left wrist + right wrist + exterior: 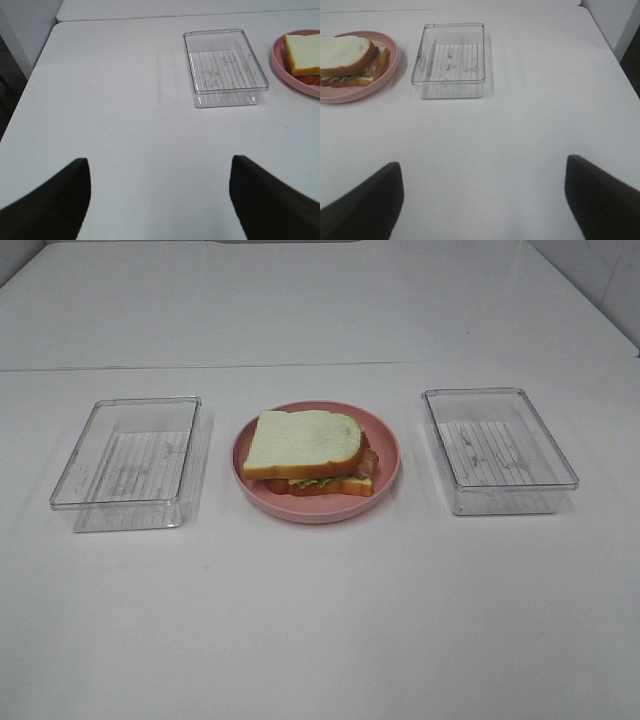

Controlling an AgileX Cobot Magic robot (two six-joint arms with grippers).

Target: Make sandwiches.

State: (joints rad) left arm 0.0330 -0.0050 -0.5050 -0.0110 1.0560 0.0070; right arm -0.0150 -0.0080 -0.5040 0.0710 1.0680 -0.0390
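Observation:
One stacked sandwich lies on the round pink plate at the table's middle: white bread with orange-brown crust on top, green lettuce, a pink-brown meat edge and a second slice under it. It also shows in the left wrist view and the right wrist view. My left gripper is open and empty over bare table, well short of the left tray. My right gripper is open and empty over bare table, well short of the right tray. Neither gripper shows in the exterior high view.
An empty clear plastic tray stands left of the plate, also in the left wrist view. A second empty clear tray stands right of it, also in the right wrist view. The table's left edge drops off.

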